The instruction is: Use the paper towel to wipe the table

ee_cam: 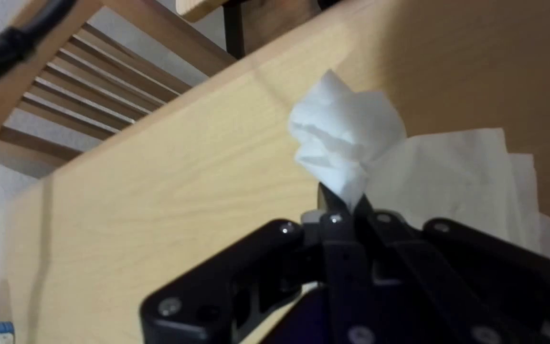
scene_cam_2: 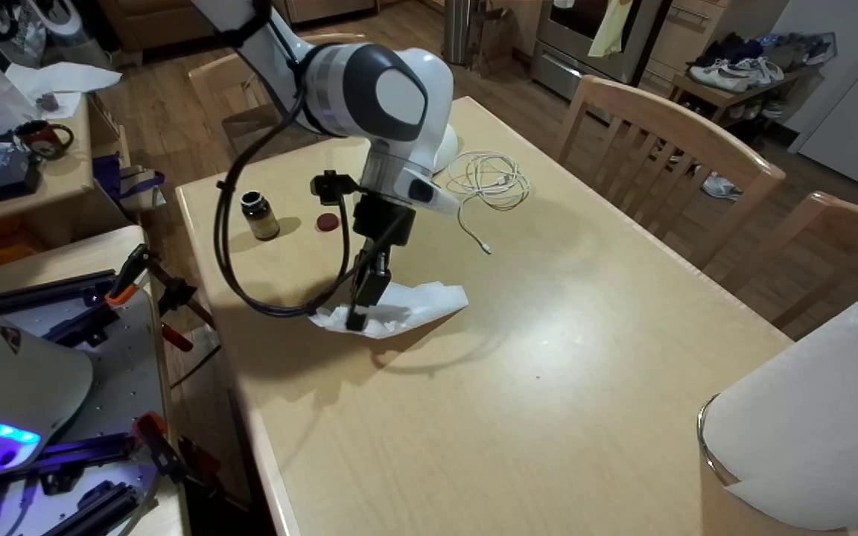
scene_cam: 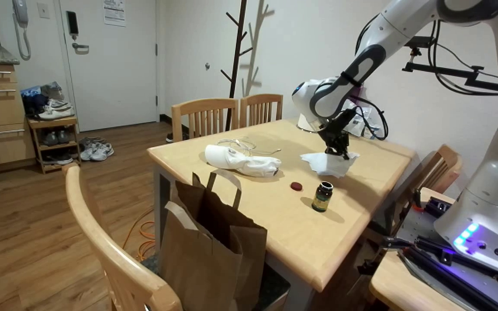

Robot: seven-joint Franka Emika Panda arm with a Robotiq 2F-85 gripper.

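My tool (ee_cam: 347, 205) is clenched on a rumpled tuft of the paper towel (ee_cam: 447, 177), the rest of the sheet fanning out to the right of my grip in the wrist view. In an exterior view the towel's long axis runs left to right, most of it right of the tool, on or just over the counter (scene_cam_2: 585, 365); I cannot tell which. There the red lid (scene_cam_2: 327, 222) lies to the far side and the dark bottle (scene_cam_2: 260, 216) stands far and left, so I'd judge a stroke to the near right safest.
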